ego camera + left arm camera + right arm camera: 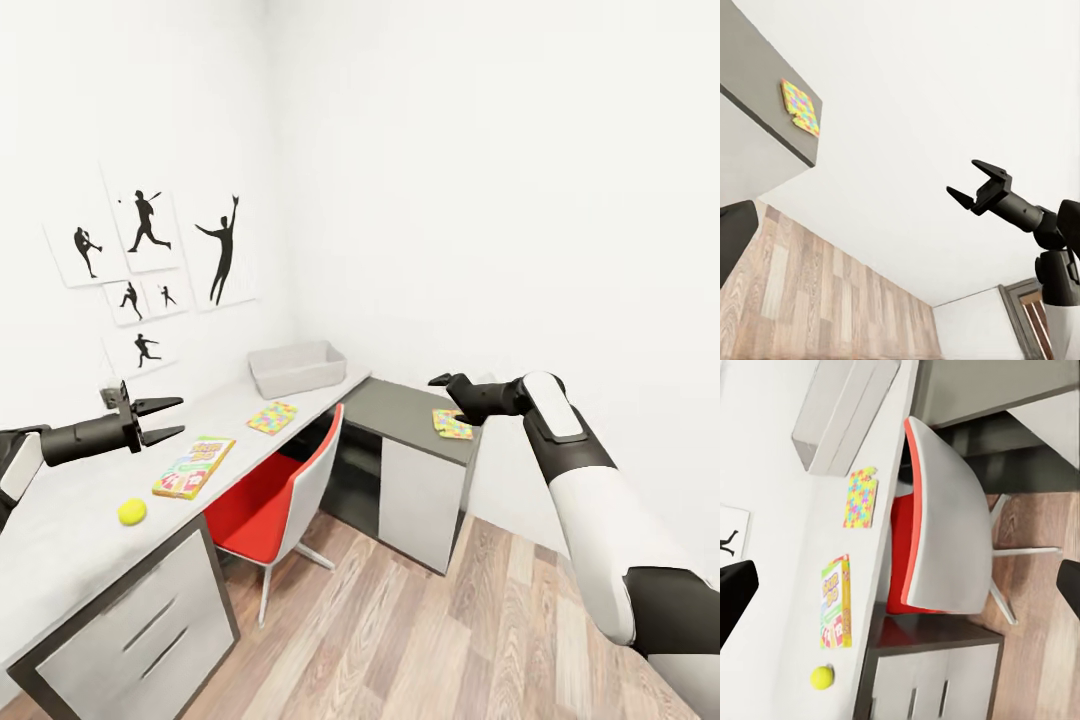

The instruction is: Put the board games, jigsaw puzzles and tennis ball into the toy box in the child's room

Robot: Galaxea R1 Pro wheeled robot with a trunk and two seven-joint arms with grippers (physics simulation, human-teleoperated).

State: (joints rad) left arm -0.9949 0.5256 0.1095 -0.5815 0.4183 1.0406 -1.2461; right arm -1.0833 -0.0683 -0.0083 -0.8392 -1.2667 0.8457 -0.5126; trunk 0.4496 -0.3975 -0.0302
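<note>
The pale grey toy box (297, 367) stands at the far end of the table (60, 530). On the desk top lie a jigsaw puzzle (272, 417), an orange-green board game (194, 467) and the tennis ball (132, 512). A second jigsaw puzzle (452, 424) rests on the lower dark cabinet (400, 405). My left gripper (180, 416) hovers open above the desk, left of the board game. My right gripper (448, 392) is open in mid-air, well short of the cabinet's puzzle, and its fingers (733, 598) are spread wide. The bed is out of view.
A red and grey chair (290, 480) is tucked under the desk between the drawer unit (150, 620) and the cabinet. Baseball-player pictures (150, 260) hang on the white wall. Wood-plank floor (420, 640) lies open in front.
</note>
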